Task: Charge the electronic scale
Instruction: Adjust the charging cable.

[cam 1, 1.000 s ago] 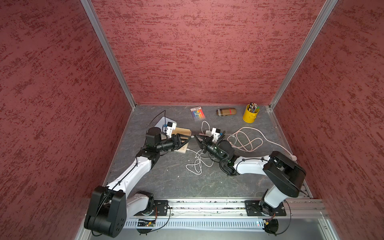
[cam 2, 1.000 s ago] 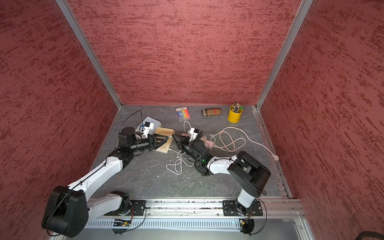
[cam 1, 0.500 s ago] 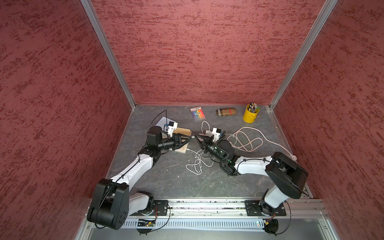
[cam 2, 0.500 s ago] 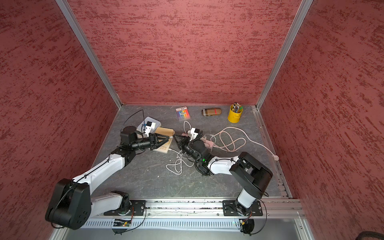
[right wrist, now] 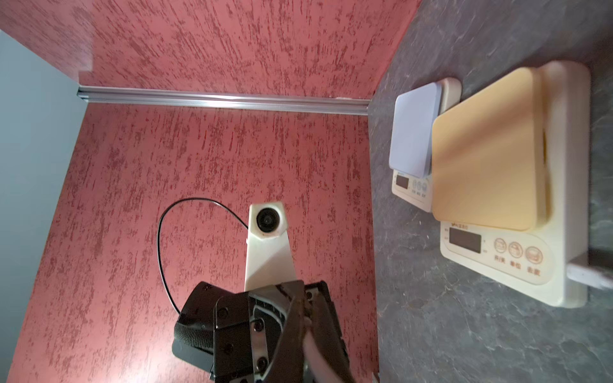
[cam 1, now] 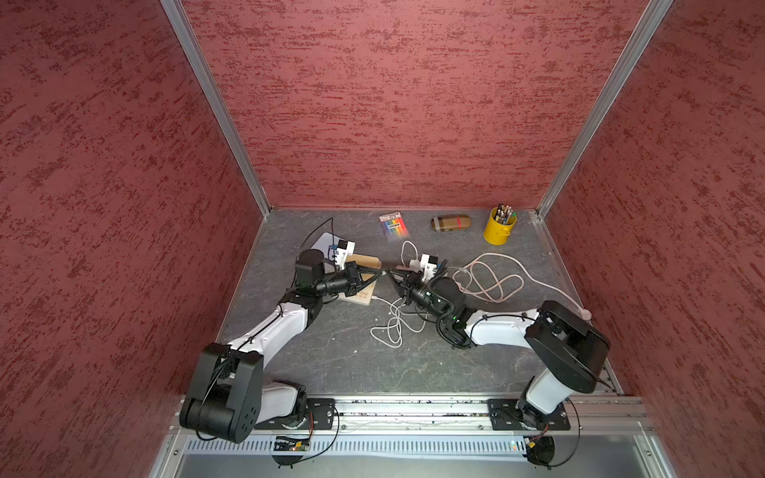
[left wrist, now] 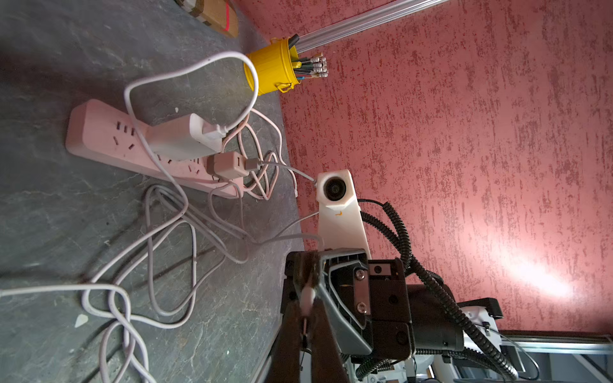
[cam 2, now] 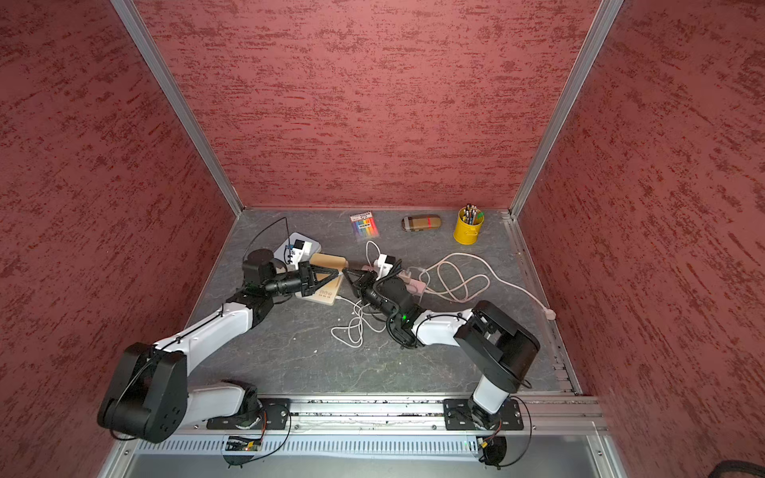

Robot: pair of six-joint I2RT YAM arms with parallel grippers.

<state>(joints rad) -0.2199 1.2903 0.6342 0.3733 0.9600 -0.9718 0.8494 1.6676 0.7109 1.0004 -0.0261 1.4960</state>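
As the cable (left wrist: 292,236) looks limp, my left gripper (left wrist: 306,318) and right gripper (right wrist: 306,328) both sit clamped on its stiff, light plug (left wrist: 307,295).

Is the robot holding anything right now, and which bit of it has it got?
Yes: the left gripper and the right gripper, tip to tip, are both shut on the white cable, at what looks like its plug end.

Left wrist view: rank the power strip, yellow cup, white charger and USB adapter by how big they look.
1. power strip
2. yellow cup and white charger: about alike. The cup stands farther from the camera, so I won't rank them.
3. USB adapter
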